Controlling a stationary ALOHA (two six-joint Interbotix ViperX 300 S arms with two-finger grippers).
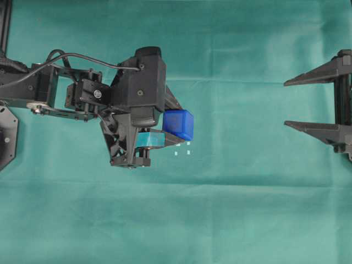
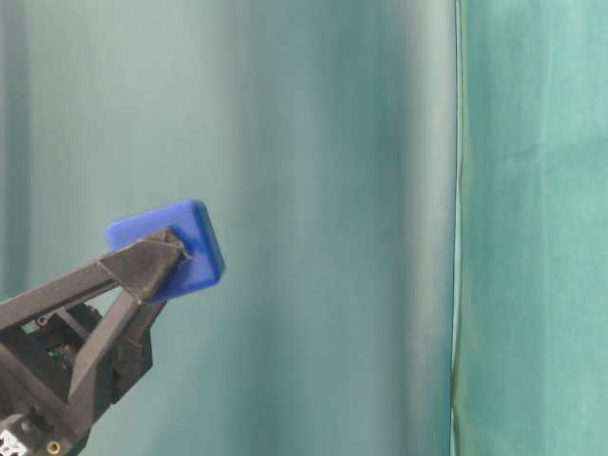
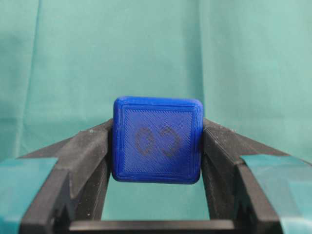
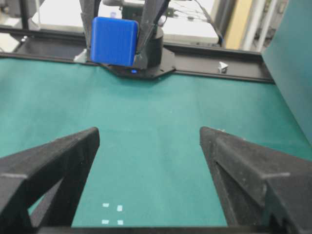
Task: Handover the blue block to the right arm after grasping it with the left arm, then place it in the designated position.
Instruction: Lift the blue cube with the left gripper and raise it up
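Two embossed figures on the blue block (image 3: 157,139), left-wrist view only.

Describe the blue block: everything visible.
The blue block is a small bright blue cube with rounded edges, plastic-looking with fine printed lines. One face has a raised border and two faint embossed figures. It is pinched on two opposite sides between the tips of the left gripper, whose jaws are closed on it. The table-level view shows it tilted and held in the air, off the green cloth. Nothing else touches it.

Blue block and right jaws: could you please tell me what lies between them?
Only bare green cloth between the blue block and the right gripper, in the overhead view.
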